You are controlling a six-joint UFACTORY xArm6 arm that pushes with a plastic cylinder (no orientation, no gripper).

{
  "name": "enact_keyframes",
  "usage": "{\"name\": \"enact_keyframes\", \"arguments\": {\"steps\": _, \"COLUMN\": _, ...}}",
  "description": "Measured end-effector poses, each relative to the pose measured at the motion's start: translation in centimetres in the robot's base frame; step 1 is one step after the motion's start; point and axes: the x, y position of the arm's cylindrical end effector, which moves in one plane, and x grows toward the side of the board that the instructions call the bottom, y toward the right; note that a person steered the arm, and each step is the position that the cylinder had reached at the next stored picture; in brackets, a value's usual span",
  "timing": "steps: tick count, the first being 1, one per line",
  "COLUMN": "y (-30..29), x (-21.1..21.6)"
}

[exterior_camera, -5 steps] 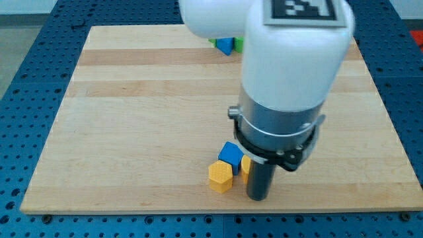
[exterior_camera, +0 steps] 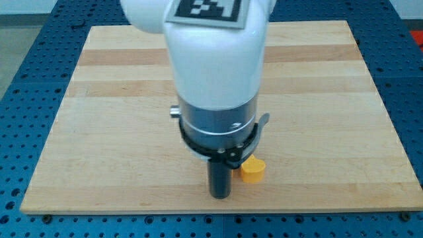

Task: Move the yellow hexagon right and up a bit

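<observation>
A single camera looks down at a slant from beyond the view's bottom edge of the wooden board (exterior_camera: 99,132), facing its far edge — close enough that the board nearly fills the frame and the arm (exterior_camera: 215,73) looms large at centre — no second view overlaps.

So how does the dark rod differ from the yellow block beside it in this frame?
The rod is dark, tall and upright; the yellow block is bright, low and squat. The rod hangs from the arm, with only my tip at the board; the block lies flat on it. My tip is at the block's left, slightly lower in view. Both are near the board's bottom edge.
</observation>
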Motion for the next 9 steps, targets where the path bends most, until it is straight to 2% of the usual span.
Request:
{"name": "enact_keyframes", "arguments": {"steps": 1, "y": 2.1, "x": -2.4}}
{"name": "enact_keyframes", "arguments": {"steps": 2, "y": 1.6, "x": -3.6}}
{"name": "enact_keyframes", "arguments": {"steps": 4, "y": -4.2, "x": -4.3}}
{"name": "enact_keyframes", "arguments": {"steps": 6, "y": 1.1, "x": -5.3}}
{"name": "enact_keyframes", "arguments": {"steps": 8, "y": 6.7, "x": -9.5}}
{"name": "enact_keyframes", "arguments": {"steps": 9, "y": 9.7, "x": -9.8}}
